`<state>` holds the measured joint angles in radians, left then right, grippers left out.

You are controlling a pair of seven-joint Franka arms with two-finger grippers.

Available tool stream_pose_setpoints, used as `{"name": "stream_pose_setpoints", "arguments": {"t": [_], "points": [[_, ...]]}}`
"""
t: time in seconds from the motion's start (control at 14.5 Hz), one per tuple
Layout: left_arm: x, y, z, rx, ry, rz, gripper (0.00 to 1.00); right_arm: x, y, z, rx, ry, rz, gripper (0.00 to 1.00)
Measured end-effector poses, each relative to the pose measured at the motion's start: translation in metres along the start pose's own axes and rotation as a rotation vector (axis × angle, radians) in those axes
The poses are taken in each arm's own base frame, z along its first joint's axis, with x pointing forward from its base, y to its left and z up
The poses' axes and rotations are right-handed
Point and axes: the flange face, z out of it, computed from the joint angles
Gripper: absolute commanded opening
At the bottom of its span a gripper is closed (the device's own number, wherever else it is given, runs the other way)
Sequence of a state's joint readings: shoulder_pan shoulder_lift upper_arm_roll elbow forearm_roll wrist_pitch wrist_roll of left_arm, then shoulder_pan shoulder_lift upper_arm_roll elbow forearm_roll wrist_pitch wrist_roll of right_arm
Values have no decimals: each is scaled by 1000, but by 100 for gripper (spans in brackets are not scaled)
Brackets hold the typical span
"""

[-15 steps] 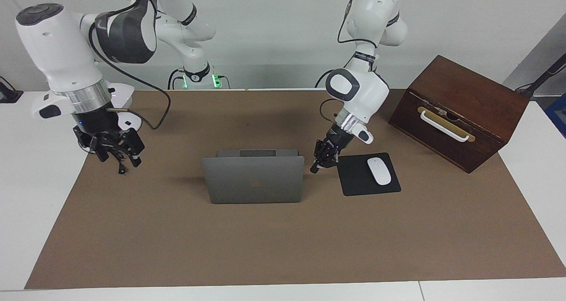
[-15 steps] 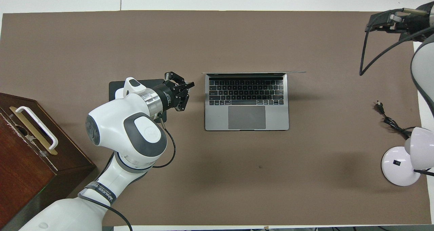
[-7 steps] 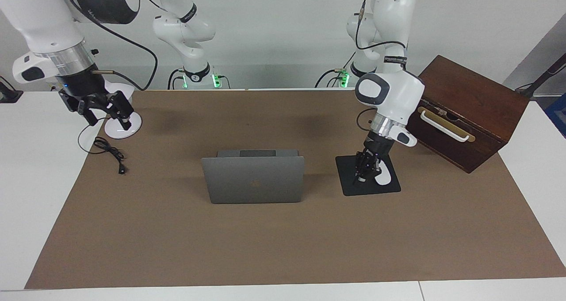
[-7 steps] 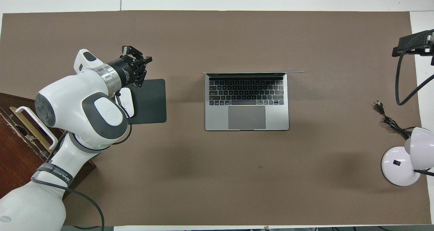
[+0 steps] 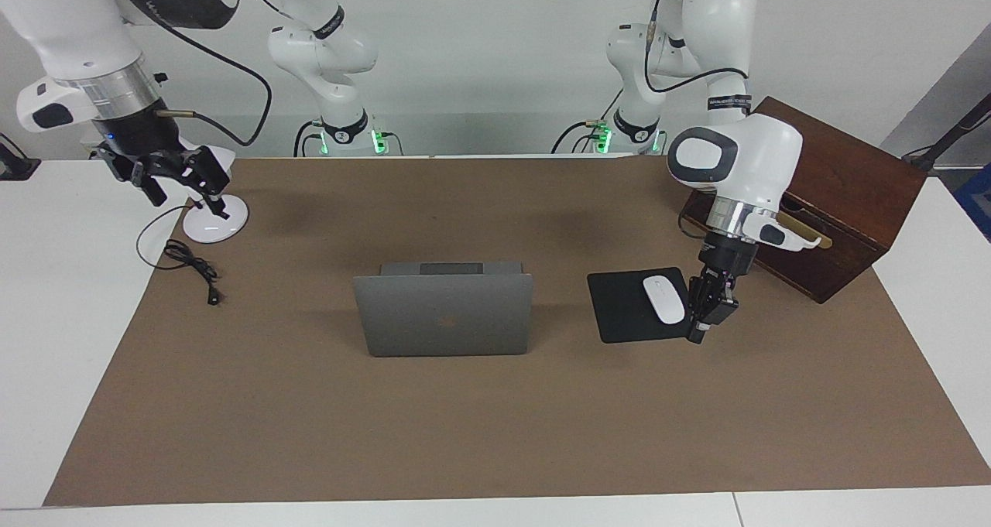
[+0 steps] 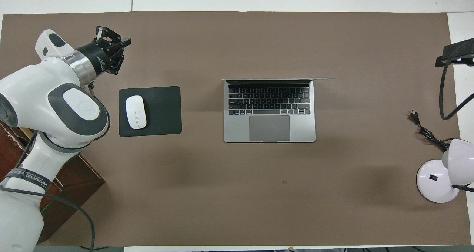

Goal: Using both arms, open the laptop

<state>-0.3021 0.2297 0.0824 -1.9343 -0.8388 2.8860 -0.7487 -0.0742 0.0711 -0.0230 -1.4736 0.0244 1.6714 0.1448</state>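
The silver-grey laptop [image 5: 443, 314] stands open in the middle of the brown mat, its lid upright with the apple logo showing. Its keyboard and trackpad show in the overhead view [image 6: 269, 111]. My left gripper [image 5: 699, 327] is raised over the mat, beside the mouse pad's edge toward the wooden box, well clear of the laptop. It also shows in the overhead view [image 6: 117, 49]. My right gripper [image 5: 182, 186] is raised well forward of the lamp base at the right arm's end, fingers spread and empty. Only its edge shows in the overhead view [image 6: 455, 54].
A black mouse pad [image 5: 623, 310] with a white mouse [image 5: 663, 299] lies beside the laptop toward the left arm's end. A dark wooden box [image 5: 821, 194] with a white handle stands there too. A white desk lamp [image 6: 440, 180] and its black cord [image 5: 192, 262] are at the right arm's end.
My left gripper swung away from the laptop's side, across the mouse pad, toward the wooden box. My right gripper rose and drew back. The laptop has not moved.
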Motion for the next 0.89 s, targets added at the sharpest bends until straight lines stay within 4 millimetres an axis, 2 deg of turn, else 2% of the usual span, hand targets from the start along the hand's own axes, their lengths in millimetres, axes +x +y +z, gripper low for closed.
{"name": "stream_pose_setpoints", "arguments": {"t": [0.21, 0.55, 0.69, 0.89], "points": [[17, 22, -4, 8, 41, 124, 0, -3, 2, -6, 0, 3, 2, 100], [49, 20, -7, 216, 0, 272, 0, -11, 4, -15, -3, -10, 3, 100], [51, 24, -15, 318, -22, 348, 0, -15, 4, -22, -3, -7, 3, 100], [48, 22, -42, 502, -67, 434, 0, -18, 5, -27, -2, -4, 2, 100]]}}
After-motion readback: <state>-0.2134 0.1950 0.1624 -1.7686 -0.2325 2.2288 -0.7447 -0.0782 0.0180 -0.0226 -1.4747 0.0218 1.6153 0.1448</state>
